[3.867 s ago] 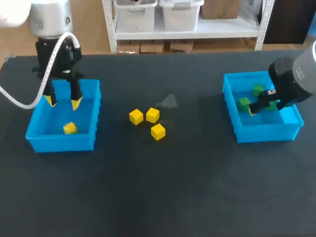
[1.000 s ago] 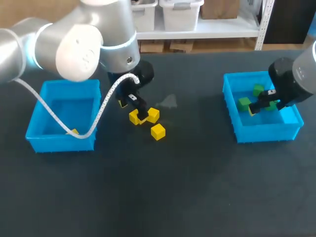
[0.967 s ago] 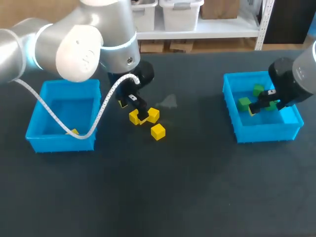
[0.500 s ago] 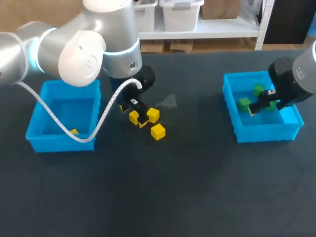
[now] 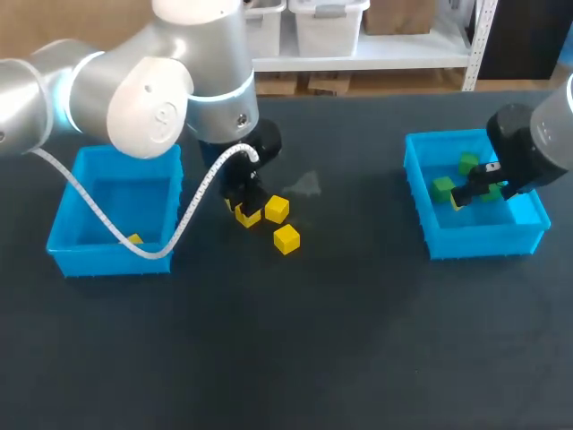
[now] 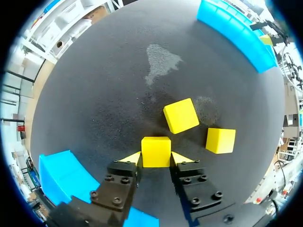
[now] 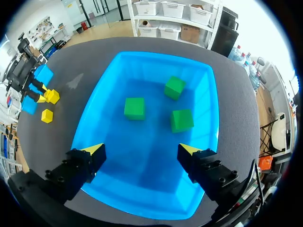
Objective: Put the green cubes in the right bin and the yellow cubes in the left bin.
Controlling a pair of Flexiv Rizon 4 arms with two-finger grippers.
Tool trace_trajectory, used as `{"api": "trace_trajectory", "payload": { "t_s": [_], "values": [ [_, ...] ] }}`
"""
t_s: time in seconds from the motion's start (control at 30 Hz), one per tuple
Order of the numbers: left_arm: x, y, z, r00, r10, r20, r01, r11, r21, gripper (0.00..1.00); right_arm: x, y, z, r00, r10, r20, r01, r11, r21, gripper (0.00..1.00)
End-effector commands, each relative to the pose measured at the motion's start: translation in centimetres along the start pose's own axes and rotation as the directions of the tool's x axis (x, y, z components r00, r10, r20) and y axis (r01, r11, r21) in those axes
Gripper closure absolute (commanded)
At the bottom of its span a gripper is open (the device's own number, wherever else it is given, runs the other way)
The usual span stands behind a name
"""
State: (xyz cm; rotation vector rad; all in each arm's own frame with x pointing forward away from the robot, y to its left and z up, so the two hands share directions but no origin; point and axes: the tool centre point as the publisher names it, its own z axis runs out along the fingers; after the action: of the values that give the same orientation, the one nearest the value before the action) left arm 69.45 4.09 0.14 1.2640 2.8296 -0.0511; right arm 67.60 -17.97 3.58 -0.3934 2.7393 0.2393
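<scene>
Item: my left gripper clenched on one yellow cube; my right gripper spread wide above the right bin.

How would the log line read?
left claw: shut on yellow cube | right claw: open over right bin | loose yellow cubes: two

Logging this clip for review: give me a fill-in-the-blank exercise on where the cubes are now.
The right blue plastic bin holds ___ green cubes.
The left blue plastic bin holds only ___ small yellow cube.
The left gripper is shut on a yellow cube; ___ loose yellow cubes lie beside it on the black table.
Missing words: three; one; two.
</scene>
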Motion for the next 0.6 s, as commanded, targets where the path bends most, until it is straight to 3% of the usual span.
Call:
{"api": "trace_trajectory", "payload": {
  "t_s": [0.03,0.17,0.4,0.6],
  "values": [
    [0.2,0.2,-0.1,1.000,-0.002,0.003,0.002,1.000,-0.001,1.00,0.1,0.1,-0.1,1.000,0.001,0.004,-0.001,1.000,0.004,0.00],
    [0.0,0.8,-1.0,1.000,-0.009,0.019,0.009,1.000,-0.005,1.00,0.1,0.1,-0.1,1.000,0.001,0.004,-0.001,1.000,0.004,0.00],
    [-0.9,2.6,-5.8,0.991,-0.043,0.126,0.045,0.999,-0.012,1.00,0.1,0.1,-0.1,1.000,0.001,0.004,-0.001,1.000,0.004,0.00],
    [0.3,4.9,-9.8,0.979,-0.100,0.176,0.106,0.994,-0.022,1.00,0.1,0.1,-0.1,1.000,0.001,0.004,-0.001,1.000,0.004,0.00]
  ]
}}
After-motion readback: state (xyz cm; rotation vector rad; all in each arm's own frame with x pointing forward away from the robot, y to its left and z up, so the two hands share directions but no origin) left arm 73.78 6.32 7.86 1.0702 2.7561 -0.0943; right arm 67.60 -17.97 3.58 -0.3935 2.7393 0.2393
